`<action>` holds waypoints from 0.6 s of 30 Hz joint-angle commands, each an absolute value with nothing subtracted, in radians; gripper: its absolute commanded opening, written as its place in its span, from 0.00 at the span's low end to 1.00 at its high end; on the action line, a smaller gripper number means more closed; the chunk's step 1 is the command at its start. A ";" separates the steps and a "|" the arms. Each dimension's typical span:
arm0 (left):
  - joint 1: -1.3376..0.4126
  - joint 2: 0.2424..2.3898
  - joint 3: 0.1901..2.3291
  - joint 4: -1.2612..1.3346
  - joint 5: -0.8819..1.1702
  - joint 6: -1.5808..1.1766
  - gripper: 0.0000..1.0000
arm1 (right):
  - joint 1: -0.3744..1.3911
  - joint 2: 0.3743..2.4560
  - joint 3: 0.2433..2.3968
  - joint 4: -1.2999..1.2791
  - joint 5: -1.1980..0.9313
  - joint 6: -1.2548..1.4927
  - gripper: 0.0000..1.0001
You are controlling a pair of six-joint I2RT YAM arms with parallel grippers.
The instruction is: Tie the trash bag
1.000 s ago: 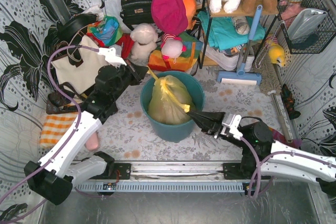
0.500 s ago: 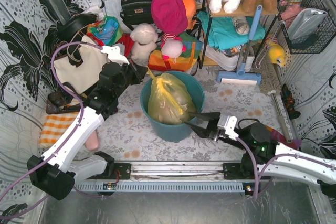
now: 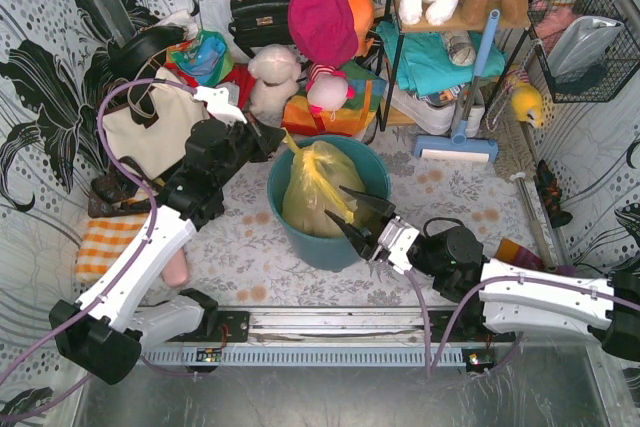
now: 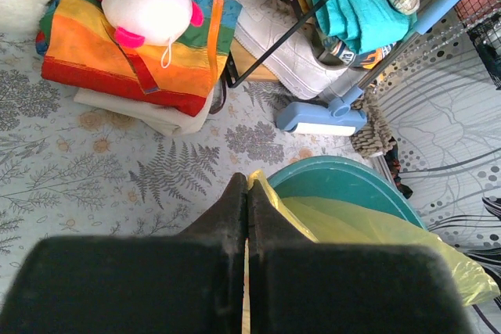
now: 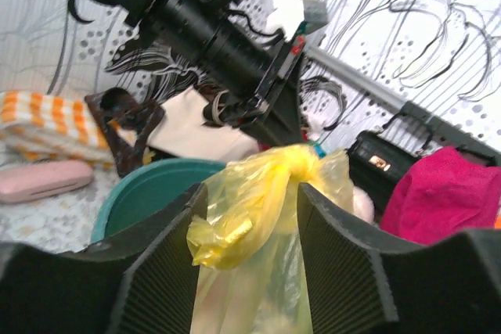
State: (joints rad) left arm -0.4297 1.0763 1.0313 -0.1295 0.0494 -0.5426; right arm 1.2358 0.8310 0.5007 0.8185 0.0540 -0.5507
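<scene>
Jaws: the right gripper (image 5: 252, 193) stands spread, one finger on either side of the bag's loose yellow end, and its wrist view shows a gap on both sides, so nothing is clamped. The left gripper (image 4: 247, 185) is pinched tight. A thin yellow strip runs out from between its fingertips, so I judge it is grasping a tail (image 3: 290, 142) of the bag at the far-left rim. The trash bag (image 3: 315, 197) sits upright inside the teal bin (image 3: 375, 172), full and rounded, its top bunched and standing above the rim. Handling, by judgement: the film is thin, translucent and crinkled, so it is soft and slippery and will stretch or tear if yanked hard. It holds no shape of its own, and any slack will flop. The fill looks bulky but not obviously heavy, and the bin props it up, so pulling on the tails should not topple it. Best hold is low on a bunched tail, where several layers stack, not on the single skin of the belly. A short loose end (image 5: 215, 240) hangs just below the neck, on the right arm's side, and it seems the natural piece for the spread fingers to close on. Whether the neck is already fully knotted, I cannot tell.
</scene>
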 commanded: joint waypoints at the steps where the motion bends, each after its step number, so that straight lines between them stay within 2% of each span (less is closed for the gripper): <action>1: -0.423 1.057 1.051 -0.076 0.080 -0.550 0.00 | 1.243 0.882 0.507 1.103 0.076 -0.645 0.46; 3: -0.423 1.056 1.050 -0.070 0.085 -0.551 0.00 | 1.243 0.908 0.521 1.124 0.069 -0.659 0.38; 6: -0.423 1.057 1.049 -0.068 0.087 -0.552 0.00 | 1.243 0.939 0.533 1.143 0.075 -0.686 0.14; 9: -0.423 1.055 1.050 -0.068 0.087 -0.551 0.00 | 1.243 0.947 0.536 1.158 0.082 -0.696 0.00; 14: -0.423 1.058 1.069 -0.065 0.081 -0.535 0.00 | 1.243 0.935 0.593 1.098 0.168 -0.587 0.00; 18: -0.423 1.079 1.136 -0.085 0.060 -0.486 0.00 | 1.243 0.906 0.800 0.713 0.313 -0.368 0.00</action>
State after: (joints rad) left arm -0.4297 1.0744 1.0443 -0.1322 0.0711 -0.5407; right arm 1.2362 0.9474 0.5991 0.9840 0.1608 -0.5808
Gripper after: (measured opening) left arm 0.011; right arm 0.003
